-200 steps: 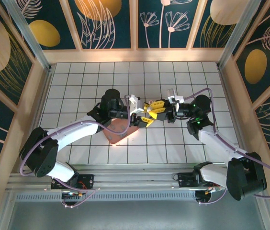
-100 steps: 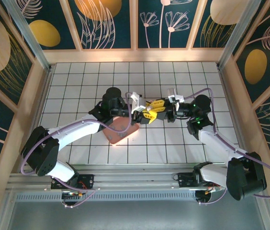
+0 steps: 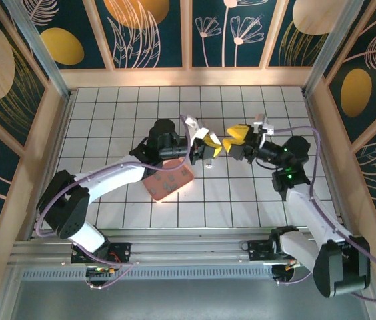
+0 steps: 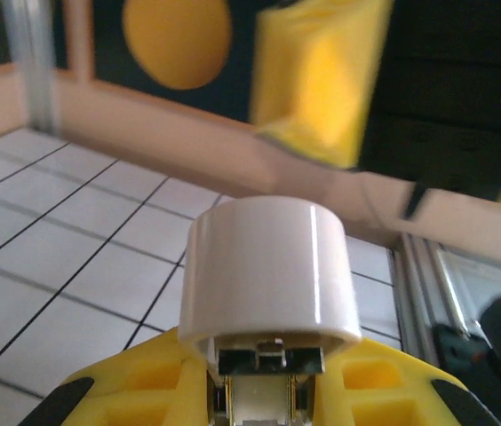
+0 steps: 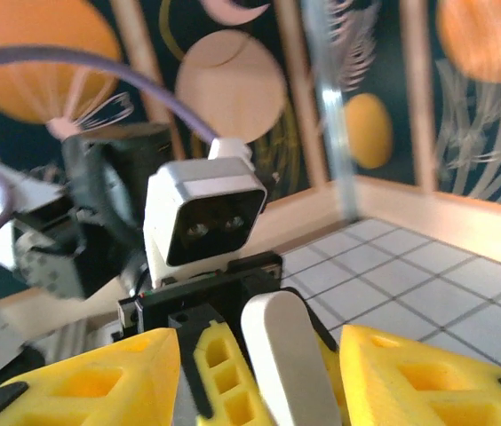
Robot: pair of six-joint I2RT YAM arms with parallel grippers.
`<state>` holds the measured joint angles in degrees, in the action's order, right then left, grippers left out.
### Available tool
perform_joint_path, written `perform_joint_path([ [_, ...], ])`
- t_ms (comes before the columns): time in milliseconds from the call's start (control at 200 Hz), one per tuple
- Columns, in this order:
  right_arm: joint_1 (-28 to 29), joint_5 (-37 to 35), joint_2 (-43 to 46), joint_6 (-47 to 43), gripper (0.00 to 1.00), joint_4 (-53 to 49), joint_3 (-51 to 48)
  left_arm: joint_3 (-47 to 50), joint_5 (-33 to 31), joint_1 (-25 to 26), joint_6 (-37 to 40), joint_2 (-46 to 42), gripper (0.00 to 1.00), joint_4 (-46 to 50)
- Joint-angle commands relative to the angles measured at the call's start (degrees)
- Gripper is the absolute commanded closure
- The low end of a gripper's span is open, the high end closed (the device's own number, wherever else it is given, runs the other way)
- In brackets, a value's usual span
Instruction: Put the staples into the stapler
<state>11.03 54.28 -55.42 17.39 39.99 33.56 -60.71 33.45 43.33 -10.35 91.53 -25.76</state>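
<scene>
We note the pink tray [image 3: 168, 180] on the tiles under the left arm. The left gripper [image 3: 209, 148] pinches the stapler [image 4: 268, 266], raised off the tiles. Just beside, the right gripper [image 3: 231, 141] faces it, fingers spread.

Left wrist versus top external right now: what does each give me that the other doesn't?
Left wrist: close-up of the small whitish rounded stapler clamped in the left gripper, its metal channel end facing the camera. Top external: the flat pink tray by the left arm, and the two grippers facing each other, apart. Both: the white tiled table and the open right gripper.
</scene>
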Motion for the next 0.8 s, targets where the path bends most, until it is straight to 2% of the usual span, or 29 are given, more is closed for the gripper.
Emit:
perform_joint_path([
  [0, -1.66, -14.16, 3.95, 1.86, 0.47, -11.90, -0.70, -5.30, -10.98, 1.25, -10.71, 2.78, 1.00, 4.48],
  [190, -3.02, -32.39, 6.46, 7.83, 0.48, -30.39, 0.70, -15.14, -22.38, 2.96, -23.99, 12.34, 1.00, 17.61],
  [250, -3.78, -35.60, 6.69, 10.08, 0.49, -34.55, 0.76, -18.69, -24.74, 3.56, -27.21, 15.60, 1.00, 22.06],
  [385, -5.47, -41.06, 6.60, 14.09, 0.50, -41.05, -0.18, -26.98, -30.11, 5.67, -29.17, 22.95, 1.00, 30.32],
  [520, -7.45, -42.04, 6.81, 17.51, 0.52, -42.38, -3.15, -34.08, -33.29, 6.74, -31.75, 29.51, 1.00, 36.30],
  [666, -8.41, -40.76, 6.68, 18.65, 0.52, -41.83, -5.40, -43.10, -33.49, 6.93, -33.70, 36.92, 1.00, 44.09],
  [796, -8.60, -39.80, 6.30, 18.65, 0.52, -41.35, -6.51, -47.52, -35.68, 7.20, -34.50, 40.39, 1.00, 47.42],
])
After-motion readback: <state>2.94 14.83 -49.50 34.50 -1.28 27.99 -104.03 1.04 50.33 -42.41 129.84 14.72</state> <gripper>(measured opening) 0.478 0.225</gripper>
